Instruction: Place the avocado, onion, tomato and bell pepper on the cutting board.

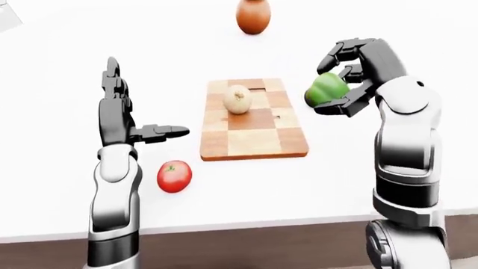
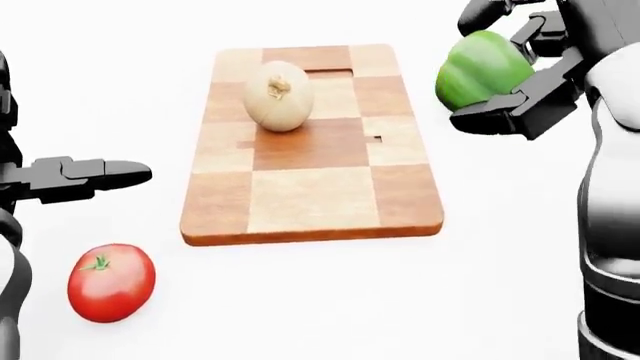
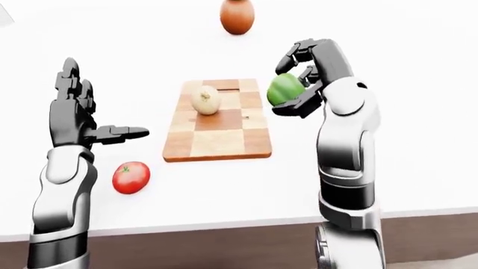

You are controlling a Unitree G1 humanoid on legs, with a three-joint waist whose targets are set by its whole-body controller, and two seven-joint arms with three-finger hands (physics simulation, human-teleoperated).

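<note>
A checkered wooden cutting board lies on the white table. A pale onion sits on its upper part. My right hand is shut on a green bell pepper and holds it just above the table, right of the board's upper right corner. A red tomato lies on the table to the lower left of the board. My left hand is open and empty, fingers up and thumb toward the board, above the tomato in the view. A brown rounded avocado stands at the top of the view, beyond the board.
The table's near edge runs along the bottom of the eye views, with a brown front below it. A white object shows at the top left corner.
</note>
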